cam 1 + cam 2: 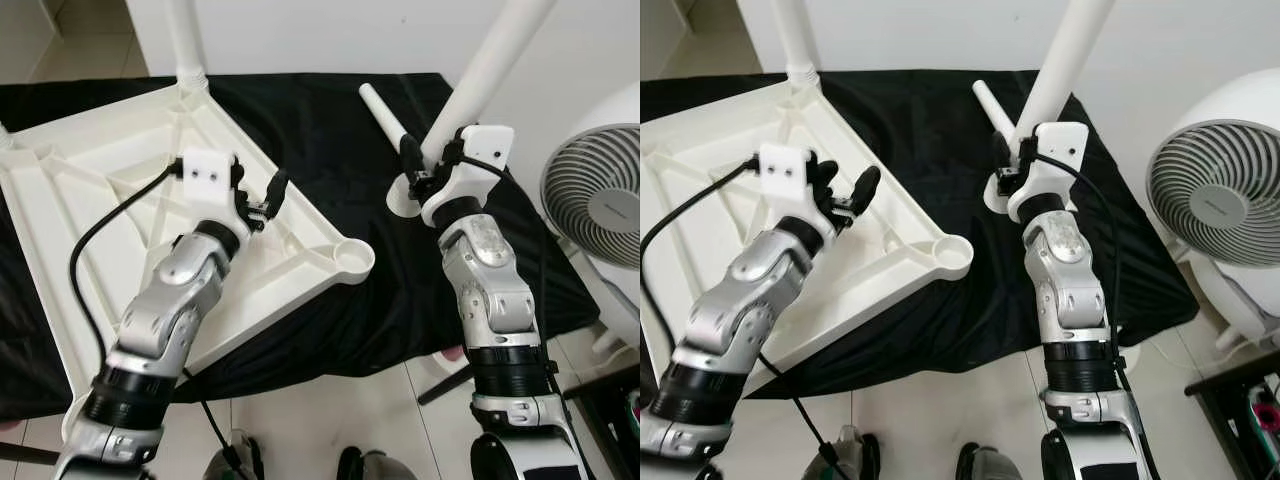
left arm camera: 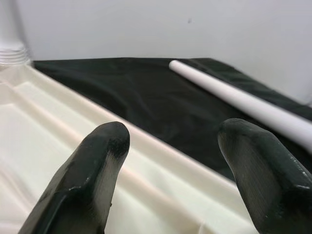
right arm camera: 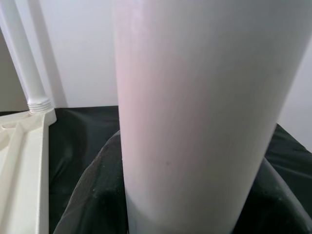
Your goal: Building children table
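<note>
left hand spread wide over tabletop | right hand gripping upright leg

tabletop: cream white
table legs: white
cloth: black
fan: white, grey grille
floor tiles: white

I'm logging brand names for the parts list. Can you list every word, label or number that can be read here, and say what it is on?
Fan: a small line of print on its round centre hub, too small and blurred to read.
Upturned table top, table leg in the right gripper, left gripper, black cloth: no text.
</note>
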Motion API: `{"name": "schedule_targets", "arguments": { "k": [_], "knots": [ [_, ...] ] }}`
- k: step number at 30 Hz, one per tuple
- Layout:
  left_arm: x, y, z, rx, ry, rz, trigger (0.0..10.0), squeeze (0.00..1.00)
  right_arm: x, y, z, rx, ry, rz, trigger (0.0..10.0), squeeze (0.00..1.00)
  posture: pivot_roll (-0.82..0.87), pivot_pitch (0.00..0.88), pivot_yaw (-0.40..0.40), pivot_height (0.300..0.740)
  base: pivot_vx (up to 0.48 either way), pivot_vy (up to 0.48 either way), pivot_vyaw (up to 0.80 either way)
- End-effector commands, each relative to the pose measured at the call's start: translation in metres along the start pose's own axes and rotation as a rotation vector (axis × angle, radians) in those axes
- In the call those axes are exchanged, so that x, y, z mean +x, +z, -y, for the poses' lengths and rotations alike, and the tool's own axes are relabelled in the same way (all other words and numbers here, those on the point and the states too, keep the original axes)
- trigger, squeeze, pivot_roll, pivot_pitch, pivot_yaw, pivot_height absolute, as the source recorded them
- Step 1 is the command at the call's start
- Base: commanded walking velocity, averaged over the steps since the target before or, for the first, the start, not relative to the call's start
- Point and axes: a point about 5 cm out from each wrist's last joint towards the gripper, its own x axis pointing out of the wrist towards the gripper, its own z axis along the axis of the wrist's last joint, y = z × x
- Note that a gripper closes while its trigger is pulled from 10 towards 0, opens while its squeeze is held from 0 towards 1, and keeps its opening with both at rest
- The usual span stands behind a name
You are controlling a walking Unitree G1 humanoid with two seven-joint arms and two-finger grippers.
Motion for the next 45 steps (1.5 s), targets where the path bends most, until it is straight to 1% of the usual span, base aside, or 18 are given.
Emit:
{"name": "schedule_targets", "arguments": {
  "k": [1, 3, 4, 5, 6, 8, 9, 13, 16, 17, 18, 19, 22, 24, 33, 39, 42, 45],
  "knots": [
    [-0.009, -0.003, 0.015, 0.073, -0.274, 0.007, 10.0, 0.00, -0.003, -0.005, 0.001, -0.010, 0.000, -0.001, 10.0, 0.00, 0.11, 0.135, -0.029, 0.740, 0.000, 0.000, 0.00],
    [-0.009, -0.003, 0.015, 0.073, -0.274, 0.007, 10.0, 0.00, -0.003, -0.005, 0.001, -0.010, 0.000, -0.001, 10.0, 0.00, 0.11, 0.135, -0.029, 0.740, 0.000, 0.000, 0.00],
    [-0.015, -0.007, 0.017, 0.088, -0.319, -0.007, 10.0, 0.00, -0.004, -0.008, -0.001, -0.020, 0.011, -0.006, 10.0, 0.00, 0.12, 0.131, -0.032, 0.740, 0.000, 0.000, 0.00],
    [-0.015, -0.007, 0.017, 0.088, -0.319, -0.007, 10.0, 0.00, -0.004, -0.008, -0.001, -0.020, 0.011, -0.006, 10.0, 0.00, 0.12, 0.131, -0.032, 0.740, 0.000, 0.000, 0.00],
    [-0.019, -0.010, 0.017, 0.108, -0.349, -0.017, 10.0, 0.00, -0.006, -0.012, -0.004, -0.031, 0.030, -0.009, 10.0, 0.00, 0.12, 0.130, -0.032, 0.740, 0.000, 0.000, 0.00],
    [-0.019, -0.010, 0.017, 0.108, -0.349, -0.017, 10.0, 0.00, -0.006, -0.012, -0.004, -0.031, 0.030, -0.009, 10.0, 0.00, 0.12, 0.130, -0.032, 0.740, 0.000, 0.000, 0.00],
    [-0.024, -0.014, 0.018, 0.107, -0.386, -0.033, 10.0, 0.00, -0.007, -0.016, -0.008, -0.035, 0.056, -0.011, 10.0, 0.00, 0.12, 0.131, -0.041, 0.740, 0.000, 0.000, 0.00],
    [-0.024, -0.014, 0.018, 0.107, -0.386, -0.033, 10.0, 0.00, -0.007, -0.016, -0.008, -0.035, 0.056, -0.011, 10.0, 0.00, 0.12, 0.131, -0.041, 0.740, 0.000, 0.000, 0.00],
    [-0.041, -0.016, 0.033, 0.103, -0.570, -0.041, 10.0, 0.00, -0.007, -0.024, -0.015, -0.039, 0.124, -0.010, 10.0, 0.00, 0.13, 0.127, -0.061, 0.740, 0.000, 0.000, 0.00],
    [-0.044, -0.018, 0.037, 0.087, -0.608, -0.054, 10.0, 0.00, -0.006, -0.024, -0.017, -0.035, 0.140, -0.005, 10.0, 0.00, 0.13, 0.125, -0.060, 0.740, 0.000, 0.000, 0.00],
    [-0.044, -0.018, 0.037, 0.087, -0.608, -0.054, 10.0, 0.00, -0.006, -0.024, -0.017, -0.035, 0.140, -0.005, 10.0, 0.00, 0.13, 0.125, -0.060, 0.740, 0.000, 0.000, 0.00],
    [-0.048, -0.020, 0.041, 0.074, -0.632, -0.062, 10.0, 0.00, -0.005, -0.024, -0.019, -0.034, 0.156, 0.000, 10.0, 0.00, 0.12, 0.122, -0.061, 0.740, 0.000, 0.000, 0.00],
    [-0.048, -0.021, 0.042, 0.074, -0.628, -0.060, 10.0, 0.00, -0.004, -0.025, -0.019, -0.032, 0.158, 0.000, 10.0, 0.00, 0.12, 0.122, -0.061, 0.740, 0.000, 0.000, 0.00],
    [-0.050, -0.023, 0.044, 0.099, -0.640, -0.060, 10.0, 0.00, -0.004, -0.026, -0.022, -0.037, 0.173, 0.001, 10.0, 0.00, 0.13, 0.118, -0.064, 0.740, 0.000, 0.000, 0.00],
    [-0.052, -0.023, 0.045, 0.117, -0.657, -0.060, 10.0, 0.00, -0.005, -0.031, -0.029, -0.031, 0.207, -0.005, 10.0, 0.00, 0.13, 0.112, -0.068, 0.740, 0.000, 0.000, 0.00],
    [-0.049, -0.022, 0.042, 0.115, -0.641, -0.062, 10.0, 0.00, -0.006, -0.034, -0.033, -0.025, 0.222, -0.004, 10.0, 0.00, 0.13, 0.109, -0.073, 0.740, 0.000, 0.000, 0.00],
    [-0.046, -0.024, 0.035, 0.119, -0.620, -0.057, 10.0, 0.00, -0.007, -0.035, -0.034, -0.005, 0.222, 0.001, 10.0, 0.00, 0.11, 0.107, -0.070, 0.740, 0.000, 0.000, 0.00],
    [-0.045, -0.024, 0.031, 0.125, -0.608, -0.054, 10.0, 0.00, -0.007, -0.036, -0.035, -0.003, 0.223, 0.003, 10.0, 0.00, 0.12, 0.108, -0.065, 0.740, 0.000, 0.000, 0.00]
  ]
}}
